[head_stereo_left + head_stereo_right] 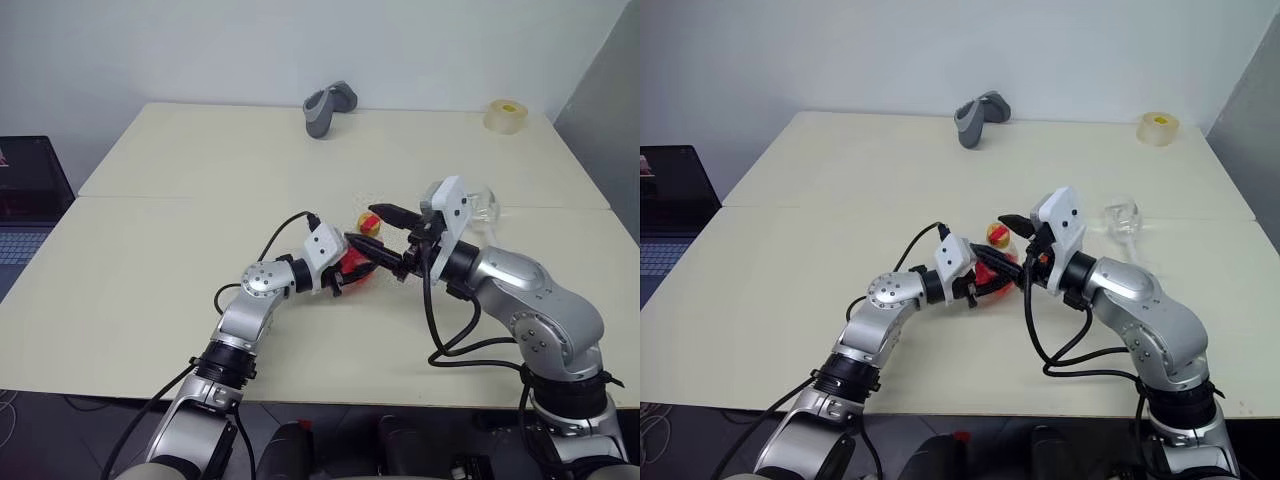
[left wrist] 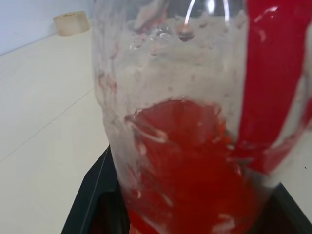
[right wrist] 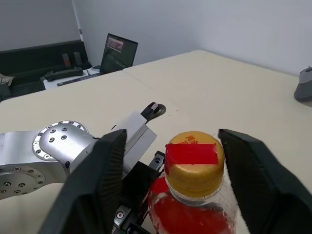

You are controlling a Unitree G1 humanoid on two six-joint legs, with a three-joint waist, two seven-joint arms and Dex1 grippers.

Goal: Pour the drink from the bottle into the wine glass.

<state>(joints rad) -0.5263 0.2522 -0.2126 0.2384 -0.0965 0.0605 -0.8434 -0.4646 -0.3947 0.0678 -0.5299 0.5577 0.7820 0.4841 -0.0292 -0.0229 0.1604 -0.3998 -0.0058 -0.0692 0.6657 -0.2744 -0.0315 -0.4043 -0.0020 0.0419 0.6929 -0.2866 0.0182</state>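
Clear plastic, rounded at the base, the bottle (image 3: pixel 195 195) stands upright near the middle of the pale matte table (image 1: pixel 150 300), clamped low on its body between the black fingers of the left gripper (image 1: pixel 352 268). Translucent red-orange drink (image 2: pixel 190 170) fills its lower part under a glossy red label band. The yellow-orange screw cap (image 3: pixel 195 163), with a red patch on top, sits between the flat black fingers (image 3: pixel 105 170) of the right gripper (image 1: pixel 385 232), jaws apart and clear of it. The clear wine glass (image 1: pixel 1122 218) stands toward the table's right edge. A grey curved gadget (image 1: pixel 328 108) and a translucent tape roll (image 1: pixel 507 114) rest along the far edge.
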